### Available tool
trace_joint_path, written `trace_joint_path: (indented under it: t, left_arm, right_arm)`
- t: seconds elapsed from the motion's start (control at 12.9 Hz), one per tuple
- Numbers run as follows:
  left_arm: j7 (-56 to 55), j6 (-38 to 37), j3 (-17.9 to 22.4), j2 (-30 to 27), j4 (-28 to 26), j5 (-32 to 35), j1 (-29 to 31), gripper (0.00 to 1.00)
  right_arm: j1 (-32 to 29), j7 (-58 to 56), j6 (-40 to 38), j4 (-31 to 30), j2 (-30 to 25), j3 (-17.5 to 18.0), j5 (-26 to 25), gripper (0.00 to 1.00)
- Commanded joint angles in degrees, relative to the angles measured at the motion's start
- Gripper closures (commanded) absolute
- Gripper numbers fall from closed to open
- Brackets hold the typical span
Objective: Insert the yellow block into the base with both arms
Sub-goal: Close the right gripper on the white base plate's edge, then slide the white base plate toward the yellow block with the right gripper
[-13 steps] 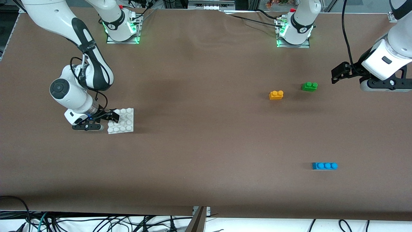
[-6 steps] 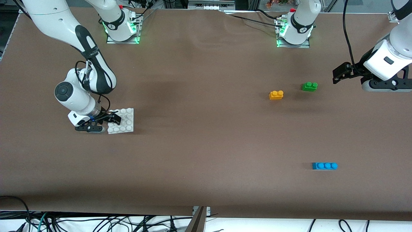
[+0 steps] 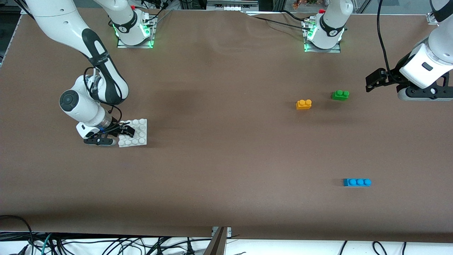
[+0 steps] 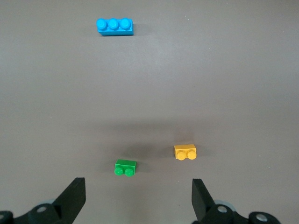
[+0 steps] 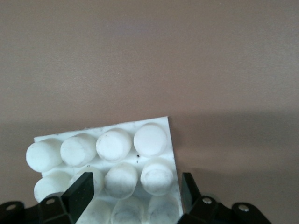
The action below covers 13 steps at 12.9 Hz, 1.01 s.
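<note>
Two grippers: right gripper (image 3: 128, 131) jaws spread over base (image 3: 139, 136); left gripper (image 4: 136, 196) jaws spread; yellow block (image 4: 185, 152) untouched.

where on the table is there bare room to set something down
The widest free patch lies between the white base, where the right hand works, and the yellow block. Open cloth also separates that block from the blue brick. It is tightest around the green brick, below the left hand.

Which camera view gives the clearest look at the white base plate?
The right wrist view: the base fills the foreground, its studs distinct, between the right gripper's open fingers. The front view shows it small and partly covered by that gripper. The left wrist view misses it.
</note>
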Motion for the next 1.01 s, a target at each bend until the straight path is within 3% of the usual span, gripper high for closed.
trace_joint_path:
  t: [0.0, 0.23, 0.93]
  left_arm:
    - [0.22, -1.51, -1.65, 0.82, 2.02, 0.49, -0.15, 0.00]
    - [0.04, -1.78, -2.02, 0.82, 2.02, 0.57, -0.15, 0.00]
    - [0.04, -1.69, -3.95, 0.82, 2.02, 1.89, -0.06, 0.00]
  right_arm:
    - [-0.32, -4.10, 0.75, -0.24, 1.24, 0.66, 3.72, 0.27]
    - [-0.58, -7.27, 0.75, -0.24, 1.24, 0.66, 5.22, 0.38]
    - [2.05, -3.34, 4.35, -0.24, 2.65, 2.94, 9.53, 0.42]
